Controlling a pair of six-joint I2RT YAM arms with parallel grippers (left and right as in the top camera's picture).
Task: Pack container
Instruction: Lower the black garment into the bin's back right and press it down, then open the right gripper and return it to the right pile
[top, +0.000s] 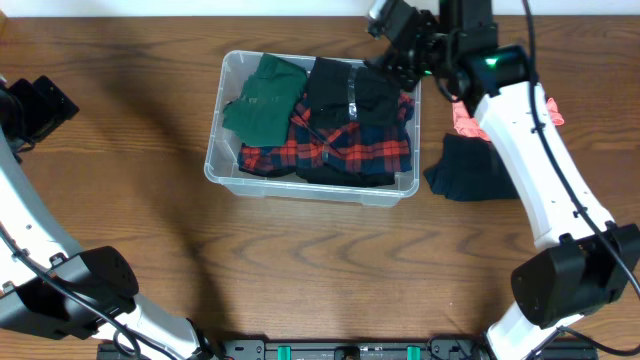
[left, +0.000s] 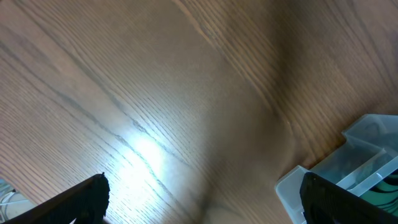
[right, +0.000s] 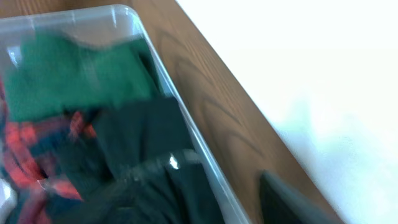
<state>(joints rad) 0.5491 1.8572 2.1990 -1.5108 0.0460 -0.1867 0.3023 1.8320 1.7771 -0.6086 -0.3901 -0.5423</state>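
The clear plastic container (top: 228, 150) stands mid-table and holds a green garment (top: 265, 100), a red plaid garment (top: 345, 148) and a black garment (top: 350, 92). My right gripper (top: 392, 42) hovers above the container's far right corner. Its view is blurred and shows the rim (right: 181, 121), the green garment (right: 74, 71) and the black garment (right: 140, 134), with one finger (right: 289, 202) outside the wall. It looks open and empty. My left gripper (top: 42, 105) is far left over bare table, open wide and empty (left: 202, 199). A container corner (left: 367, 155) shows in its view.
A dark navy garment (top: 468, 170) lies on the table right of the container, partly under my right arm. A coral-pink item (top: 464, 120) lies just behind it. The table's far edge meets a white wall (right: 311, 74).
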